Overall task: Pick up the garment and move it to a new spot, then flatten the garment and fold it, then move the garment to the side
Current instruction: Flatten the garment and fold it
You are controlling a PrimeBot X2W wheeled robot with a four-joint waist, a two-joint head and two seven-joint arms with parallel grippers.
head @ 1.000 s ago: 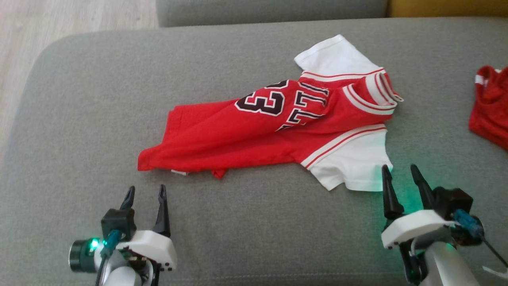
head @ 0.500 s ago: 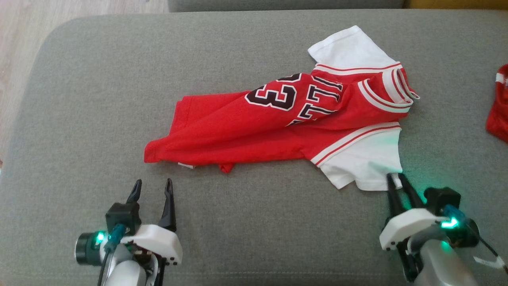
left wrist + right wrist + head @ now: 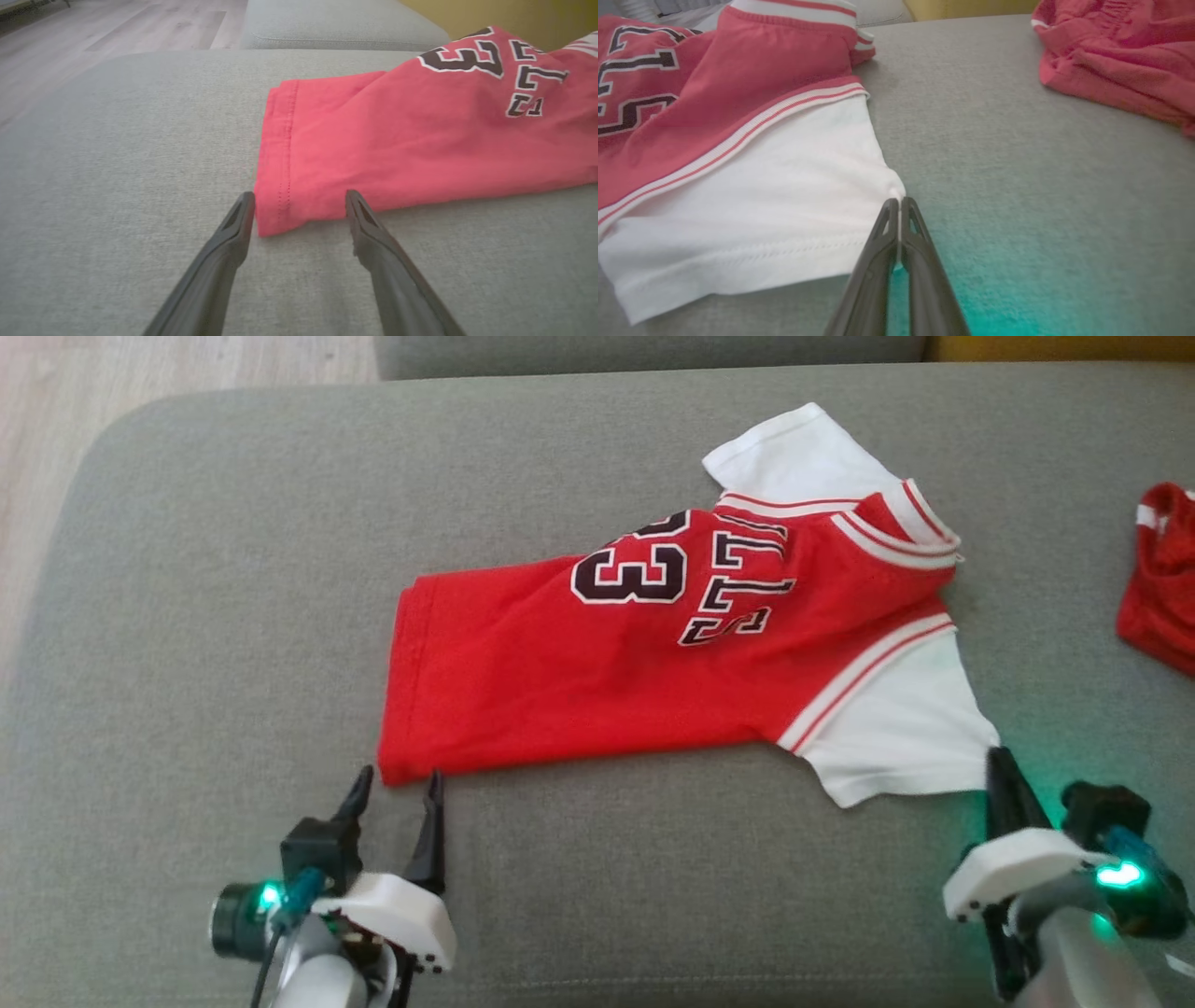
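A red garment with white sleeves and black lettering lies spread on the grey cushion. My right gripper is shut on the corner of the near white sleeve, and the right wrist view shows a sliver of white cloth pinched between the fingers. My left gripper is open at the red hem's near corner. In the left wrist view that corner of the garment lies between the left gripper's spread fingertips, low on the cushion.
A second, crumpled red cloth lies at the cushion's right edge, also in the right wrist view. Wooden floor lies beyond the cushion's rounded left edge. Another grey cushion sits behind.
My right gripper closed on the white sleeve's corner; the garment now lies wider and flatter. My left gripper moved sideways to the red hem corner, still open.
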